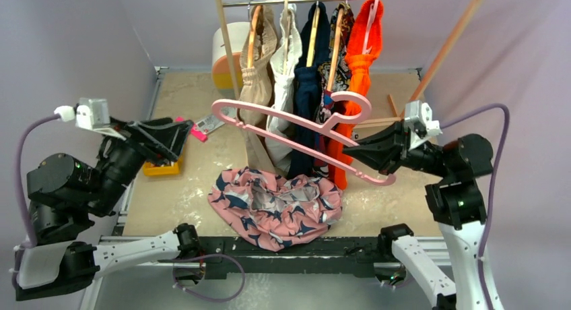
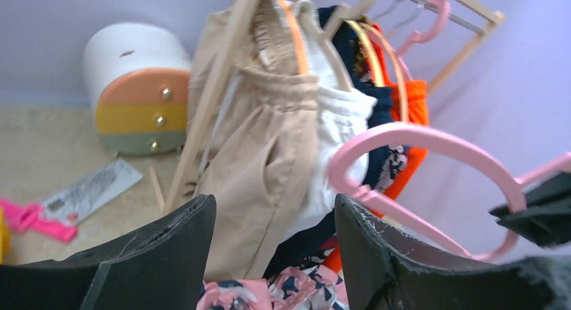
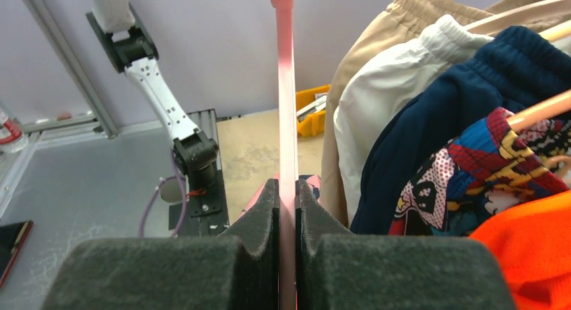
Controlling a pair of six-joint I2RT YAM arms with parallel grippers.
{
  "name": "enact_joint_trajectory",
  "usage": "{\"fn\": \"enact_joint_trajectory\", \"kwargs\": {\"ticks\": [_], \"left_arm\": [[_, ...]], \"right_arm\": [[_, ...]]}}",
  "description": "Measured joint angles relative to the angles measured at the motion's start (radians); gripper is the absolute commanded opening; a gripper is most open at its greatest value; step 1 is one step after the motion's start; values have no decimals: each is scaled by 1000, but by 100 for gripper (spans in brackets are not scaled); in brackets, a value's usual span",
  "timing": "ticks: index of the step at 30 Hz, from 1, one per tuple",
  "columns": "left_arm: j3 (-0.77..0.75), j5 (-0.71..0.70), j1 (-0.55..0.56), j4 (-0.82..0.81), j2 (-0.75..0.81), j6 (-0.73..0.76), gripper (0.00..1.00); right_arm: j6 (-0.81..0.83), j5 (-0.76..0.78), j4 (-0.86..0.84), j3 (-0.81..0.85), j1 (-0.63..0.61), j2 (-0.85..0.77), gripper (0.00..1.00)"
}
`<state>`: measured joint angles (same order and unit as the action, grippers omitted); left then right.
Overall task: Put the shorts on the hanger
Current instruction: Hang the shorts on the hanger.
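1. Step in hand, as I judge it: the hanger (image 3: 286,87) is lifted and presented, and the shorts (image 1: 276,205) are not yet picked up.
2. My right hand (image 1: 351,151) is pressed together on one thin arm of the hanger, which slants away toward ten o'clock, above the desk (image 1: 182,189).
3. My left hand (image 2: 273,202) is spread and holds nothing.
4. The shorts lie crumpled at the desk's near edge, at eight o'clock from my right hand and four o'clock from my left (top view).
5. Next move, I judge: my left hand closes on the hanger's free arm.
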<state>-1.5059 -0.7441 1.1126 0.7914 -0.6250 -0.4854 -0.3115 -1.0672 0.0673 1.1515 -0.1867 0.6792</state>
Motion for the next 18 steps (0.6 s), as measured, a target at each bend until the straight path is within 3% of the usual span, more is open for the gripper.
{"fn": "enact_joint_trajectory", "kwargs": {"ticks": [4, 8, 14, 18], "left_arm": [[-33, 157, 0, -104, -66, 198, 65], [-36, 399, 0, -165, -82, 362, 67], [-50, 695, 0, -138, -169, 512, 68], [-41, 779, 0, -80, -239, 568, 68]], "right_arm": [[79, -2, 1, 0, -72, 54, 0], [165, 13, 23, 0, -158, 103, 0], [262, 85, 78, -15, -272, 145, 0], [291, 111, 98, -48, -301, 145, 0]]}}
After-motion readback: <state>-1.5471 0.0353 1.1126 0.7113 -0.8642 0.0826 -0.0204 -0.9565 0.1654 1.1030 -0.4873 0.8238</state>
